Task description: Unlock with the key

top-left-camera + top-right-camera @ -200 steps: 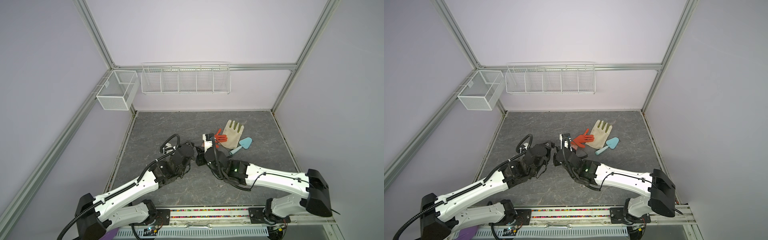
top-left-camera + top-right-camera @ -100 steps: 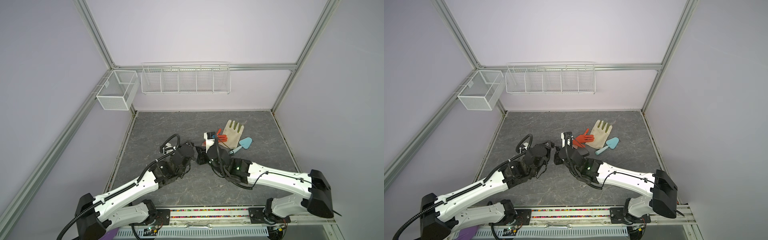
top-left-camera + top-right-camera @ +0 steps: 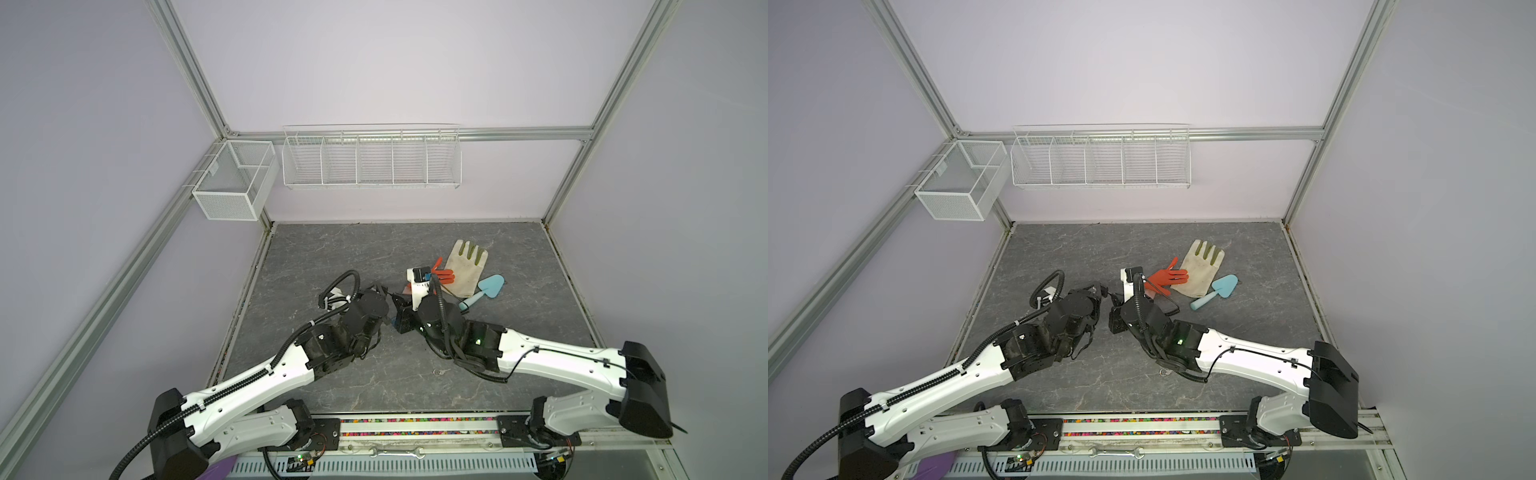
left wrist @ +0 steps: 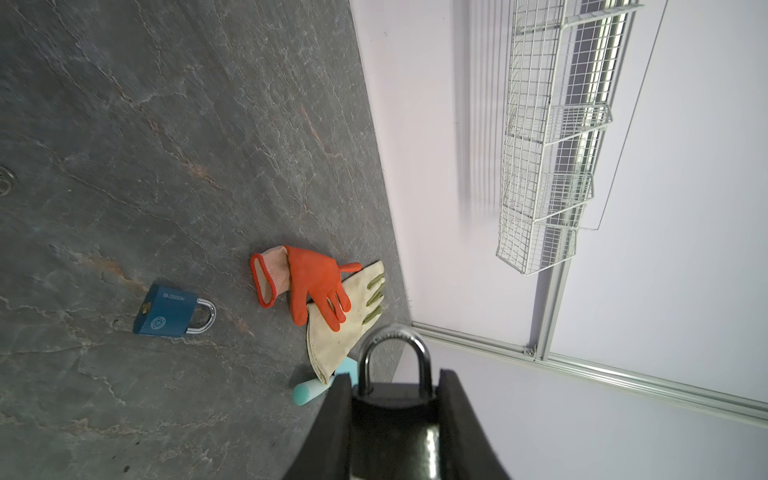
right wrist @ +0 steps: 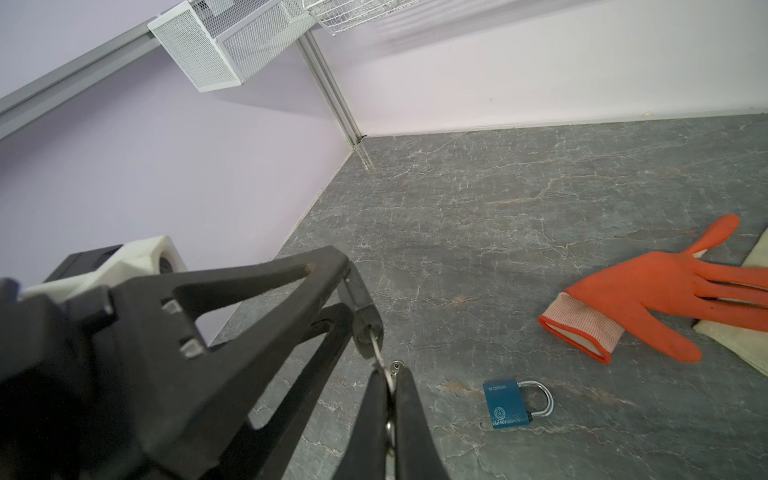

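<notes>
My left gripper (image 4: 395, 374) is shut on a black padlock (image 4: 392, 411), its steel shackle sticking out past the fingertips. In the right wrist view this padlock (image 5: 365, 318) sits between the left fingers (image 5: 266, 282), keyhole end toward my right gripper (image 5: 392, 372). The right gripper is shut on the key (image 5: 386, 374), whose thin blade reaches the padlock's keyhole. In both top views the two grippers meet above mid-table, left gripper (image 3: 388, 297) against right gripper (image 3: 402, 311).
A blue padlock (image 5: 509, 403) lies flat on the grey table (image 3: 332, 257). Behind it are an orange glove (image 3: 1167, 277), a beige glove (image 3: 1202, 268) and a turquoise trowel (image 3: 1219, 291). A small ring (image 3: 436, 372) lies near the front. Wire baskets (image 3: 370, 158) hang on the back wall.
The right gripper has edged slightly away from the left one. Both grips are unchanged.
</notes>
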Motion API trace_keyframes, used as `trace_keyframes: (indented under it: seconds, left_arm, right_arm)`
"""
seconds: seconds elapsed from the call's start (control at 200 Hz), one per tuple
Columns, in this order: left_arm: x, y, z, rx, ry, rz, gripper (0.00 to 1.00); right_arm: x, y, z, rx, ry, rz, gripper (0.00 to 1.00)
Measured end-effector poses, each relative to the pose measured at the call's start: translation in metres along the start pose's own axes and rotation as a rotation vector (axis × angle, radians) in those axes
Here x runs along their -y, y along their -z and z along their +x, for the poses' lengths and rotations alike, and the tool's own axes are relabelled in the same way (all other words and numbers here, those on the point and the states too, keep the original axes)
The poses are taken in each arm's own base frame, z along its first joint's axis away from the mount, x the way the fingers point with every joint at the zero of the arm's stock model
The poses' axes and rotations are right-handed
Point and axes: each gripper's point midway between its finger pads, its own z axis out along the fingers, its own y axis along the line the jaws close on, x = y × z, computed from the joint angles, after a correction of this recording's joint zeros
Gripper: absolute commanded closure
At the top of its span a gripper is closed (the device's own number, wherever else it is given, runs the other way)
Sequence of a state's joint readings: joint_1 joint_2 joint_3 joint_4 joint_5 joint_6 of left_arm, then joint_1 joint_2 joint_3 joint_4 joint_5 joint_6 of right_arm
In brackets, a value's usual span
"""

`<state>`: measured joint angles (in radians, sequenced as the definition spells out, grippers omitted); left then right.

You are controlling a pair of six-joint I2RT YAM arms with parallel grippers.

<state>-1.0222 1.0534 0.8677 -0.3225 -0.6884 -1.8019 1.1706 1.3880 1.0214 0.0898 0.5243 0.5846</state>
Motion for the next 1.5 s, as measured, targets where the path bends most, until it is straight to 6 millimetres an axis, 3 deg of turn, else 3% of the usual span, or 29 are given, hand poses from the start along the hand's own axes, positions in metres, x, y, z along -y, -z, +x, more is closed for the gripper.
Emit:
trace_keyframes:
  seconds: [0.35, 0.715, 0.99, 1.499]
  left_arm:
    - [0.004, -0.004, -0.005, 0.051, -0.01, -0.018, 1.0]
    - [0.015, 0.0, -0.007, 0.048, 0.019, 0.002, 1.0]
    - [0.017, 0.0, -0.002, 0.032, 0.018, 0.003, 1.0]
    - [0.022, 0.007, 0.001, 0.007, -0.003, 0.015, 1.0]
  right_arm:
    - [-0.004, -0.009, -0.002, 0.052, 0.025, 0.002, 0.94]
    - [-0.01, -0.003, -0.008, 0.093, -0.046, -0.064, 0.93]
    - [-0.009, -0.001, -0.009, 0.142, 0.025, 0.032, 0.94]
    - [-0.016, -0.005, -0.017, 0.06, -0.039, -0.058, 0.94]
